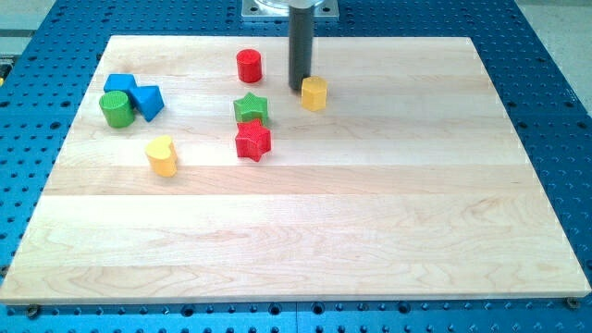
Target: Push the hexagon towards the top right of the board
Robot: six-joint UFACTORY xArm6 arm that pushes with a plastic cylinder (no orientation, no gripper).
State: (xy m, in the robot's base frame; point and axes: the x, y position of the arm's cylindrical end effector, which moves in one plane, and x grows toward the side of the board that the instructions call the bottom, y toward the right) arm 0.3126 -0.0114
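The yellow hexagon stands on the wooden board near the top, a little right of the middle. My tip is the lower end of the dark rod and sits just left of the hexagon, touching or almost touching its left side.
A red cylinder stands left of the rod. A green star and a red star sit below it, touching. A yellow heart-like block lies further left. Two blue blocks and a green cylinder cluster at the upper left.
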